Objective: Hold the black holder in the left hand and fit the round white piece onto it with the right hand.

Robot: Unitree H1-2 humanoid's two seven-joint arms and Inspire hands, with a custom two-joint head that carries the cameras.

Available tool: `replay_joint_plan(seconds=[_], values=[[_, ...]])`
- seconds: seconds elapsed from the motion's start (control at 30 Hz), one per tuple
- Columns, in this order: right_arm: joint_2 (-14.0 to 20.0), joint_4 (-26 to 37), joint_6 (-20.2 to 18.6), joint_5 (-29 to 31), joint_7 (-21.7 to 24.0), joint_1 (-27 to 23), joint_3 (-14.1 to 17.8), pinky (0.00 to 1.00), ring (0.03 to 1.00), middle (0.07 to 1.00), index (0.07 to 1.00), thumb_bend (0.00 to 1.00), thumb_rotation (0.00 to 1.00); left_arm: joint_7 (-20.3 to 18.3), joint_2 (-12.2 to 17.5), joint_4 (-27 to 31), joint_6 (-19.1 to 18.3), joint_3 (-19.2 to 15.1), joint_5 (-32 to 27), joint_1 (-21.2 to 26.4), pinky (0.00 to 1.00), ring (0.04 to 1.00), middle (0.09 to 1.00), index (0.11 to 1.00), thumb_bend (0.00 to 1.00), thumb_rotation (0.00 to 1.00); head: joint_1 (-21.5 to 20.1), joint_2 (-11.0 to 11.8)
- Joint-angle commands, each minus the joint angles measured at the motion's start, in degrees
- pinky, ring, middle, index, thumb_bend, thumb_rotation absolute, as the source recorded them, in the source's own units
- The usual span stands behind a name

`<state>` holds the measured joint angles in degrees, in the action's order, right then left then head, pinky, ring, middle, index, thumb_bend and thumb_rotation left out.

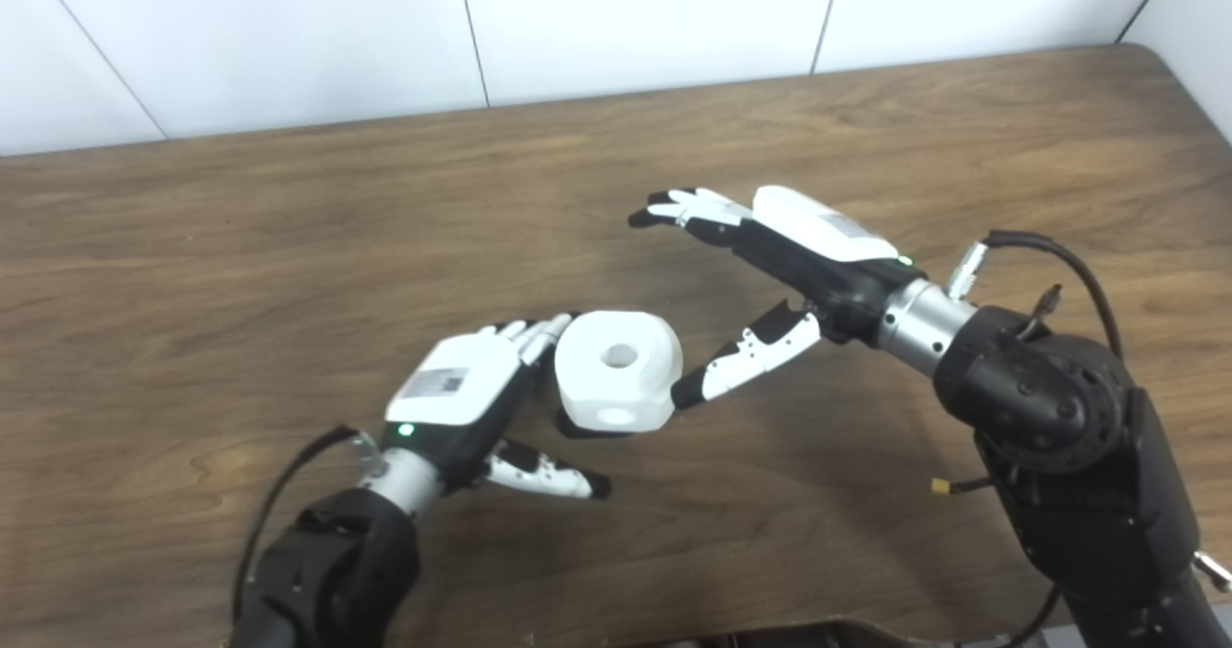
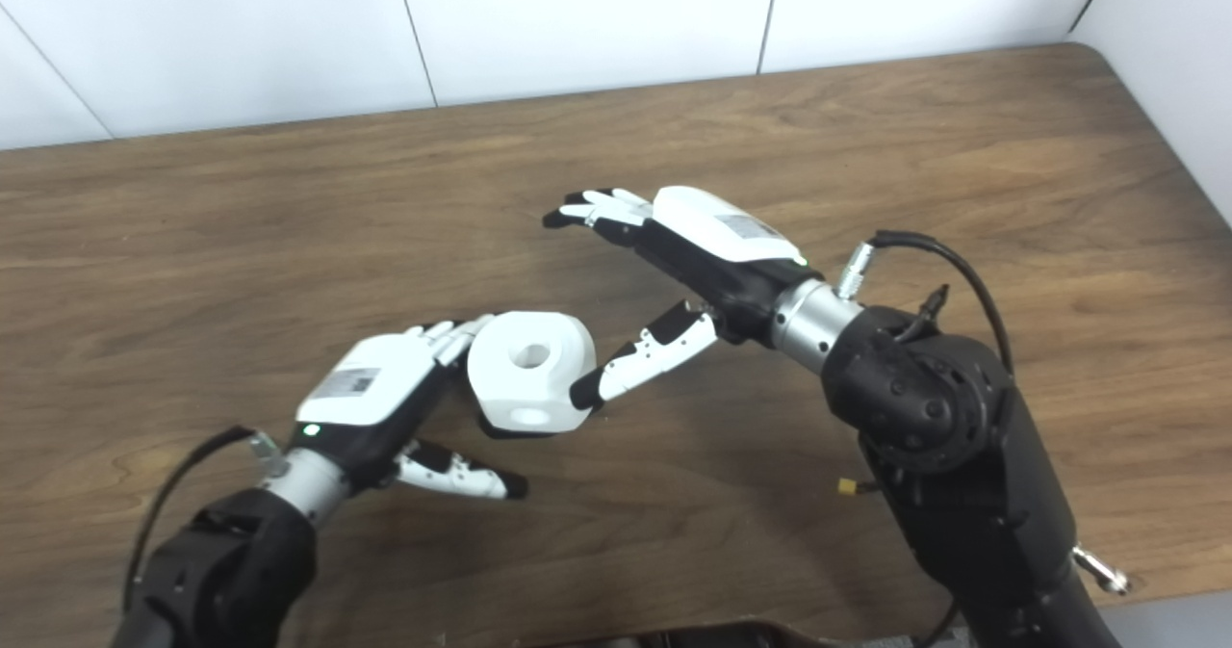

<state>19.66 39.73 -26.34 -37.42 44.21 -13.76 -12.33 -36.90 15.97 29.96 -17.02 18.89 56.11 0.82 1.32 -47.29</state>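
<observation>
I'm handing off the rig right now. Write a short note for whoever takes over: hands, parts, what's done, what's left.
Left hand: beside the round white piece, fingers against its left side, thumb spread away; whether it grips is unclear.
Right hand: open, fingers stretched above the table, thumb tip at the white piece's right side.
Black holder: only a dark sliver shows under the white piece.
Done: the white piece looks set on the holder.
Left: confirm it is fully seated, then draw both hands back.
</observation>
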Motion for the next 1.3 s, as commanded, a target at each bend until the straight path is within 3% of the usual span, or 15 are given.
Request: replay_joint_plan(seconds=[0.0,0.43,0.57,0.7,0.73,0.87,0.93,1.03,1.1,1.17,1.27], values=[[0.75,0.53,0.56,0.96,-1.61,-1.68,0.83,0.93,1.0,0.971,0.921,1.0,0.52,0.38,2.2,0.49,-0.42,-2.69,-1.52,-1.8,0.93,0.958,0.949,0.993,1.0,0.45,0.1,0.01],[3.83,-0.3,0.33,7.04,-2.28,1.03,3.36,0.97,1.0,0.996,0.954,1.0,0.51,4.65,4.63,1.85,0.06,-12.11,-8.37,-4.57,0.9,0.937,0.936,0.984,1.0,0.46,0.69,0.6],[3.88,-0.6,-0.11,9.36,-3.86,2.88,5.15,0.96,1.0,0.994,0.962,1.0,0.56,8.3,2.83,2.1,0.55,-15.59,-14.3,-6.29,0.81,0.904,0.93,0.962,1.0,0.42,0.79,0.7],[3.3,-0.94,1.2,11.19,-7.46,6.02,7.09,0.93,1.0,0.983,0.958,1.0,0.64,12.83,0.15,2.14,2.06,-18.81,-22.0,-8.63,0.75,0.884,0.929,0.975,1.0,0.45,0.6,0.75],[2.68,-1.22,2.3,11.3,-9.33,7.38,7.69,0.89,0.978,0.969,0.952,0.89,0.75,14.54,-0.95,1.82,3.45,-19.89,-25.17,-9.48,0.78,0.897,0.943,0.989,0.96,0.45,0.51,0.8],[-0.24,-1.67,3.69,12.66,-15.43,11.56,9.77,0.87,0.953,0.97,0.953,0.67,0.97,20.89,-5.93,-0.88,10.32,-24.09,-39.36,-12.11,0.91,0.945,0.961,0.991,0.84,0.43,0.11,0.75],[-1.93,-2.59,6.03,14.86,-18.92,13.77,11.39,0.88,0.951,0.973,0.961,0.58,0.99,24.68,-8.2,-2.52,15.14,-25.62,-42.51,-13.17,0.88,0.931,0.956,0.985,0.76,0.49,-0.17,0.7],[-3.54,-4.43,9.58,18.06,-22.76,16.19,13.39,0.87,0.948,0.979,0.977,0.54,1.0,28.87,-10.08,-3.91,18.59,-26.88,-43.71,-13.88,0.84,0.905,0.947,0.979,0.67,0.65,-0.17,0.7],[-4.25,-5.75,11.44,19.78,-24.85,17.37,14.53,0.85,0.953,0.989,0.991,0.52,1.0,30.23,-10.85,-4.69,18.92,-27.68,-48.23,-13.94,0.83,0.908,0.951,0.988,0.61,0.74,-0.49,0.79],[-4.91,-7.01,12.62,21.13,-26.73,18.19,15.44,0.87,0.968,0.997,0.993,0.51,1.0,30.93,-11.62,-5.27,18.57,-28.49,-54.52,-13.87,0.96,0.939,0.962,0.998,0.56,0.79,-0.83,0.9],[-5.67,-9.09,13.75,23.58,-28.78,19.52,16.64,0.88,0.979,1.0,0.991,0.53,1.0,32.09,-11.45,-5.31,18.25,-28.87,-58.5,-14.54,1.0,0.954,0.967,1.0,0.54,0.84,-1.02,0.93]])
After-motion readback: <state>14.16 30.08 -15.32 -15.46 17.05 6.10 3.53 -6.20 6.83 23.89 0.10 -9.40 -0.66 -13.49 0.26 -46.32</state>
